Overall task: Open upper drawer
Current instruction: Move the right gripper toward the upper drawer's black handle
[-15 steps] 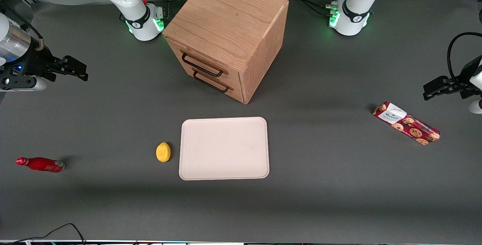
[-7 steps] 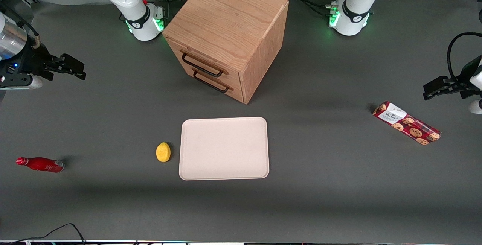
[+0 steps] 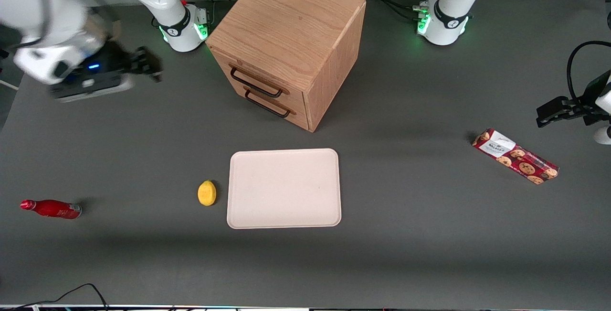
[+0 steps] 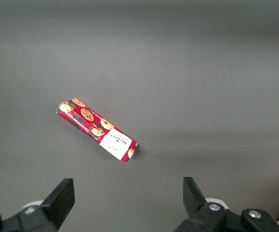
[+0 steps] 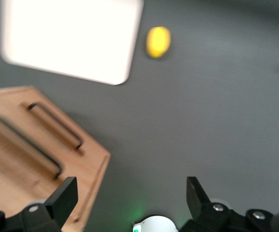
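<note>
The wooden cabinet [image 3: 291, 19] stands at the back middle of the table. Its upper drawer [image 3: 248, 74] is shut, with its thin black handle [image 3: 255, 84] above the lower drawer's handle [image 3: 267, 105]. My right gripper [image 3: 149, 65] hangs above the table beside the cabinet, toward the working arm's end, well apart from the drawer fronts. In the right wrist view the gripper [image 5: 130, 198] is open and empty. The upper drawer's handle [image 5: 26, 145] and the lower handle [image 5: 57, 126] show there beside one finger [image 5: 64, 195].
A cream tray [image 3: 284, 188] lies nearer the front camera than the cabinet, with a lemon [image 3: 206, 193] beside it. A red bottle [image 3: 50, 209] lies toward the working arm's end. A red cookie box [image 3: 515, 156] lies toward the parked arm's end.
My right gripper has swung from the table's end toward the cabinet and a little farther from the front camera. The drawers have not moved.
</note>
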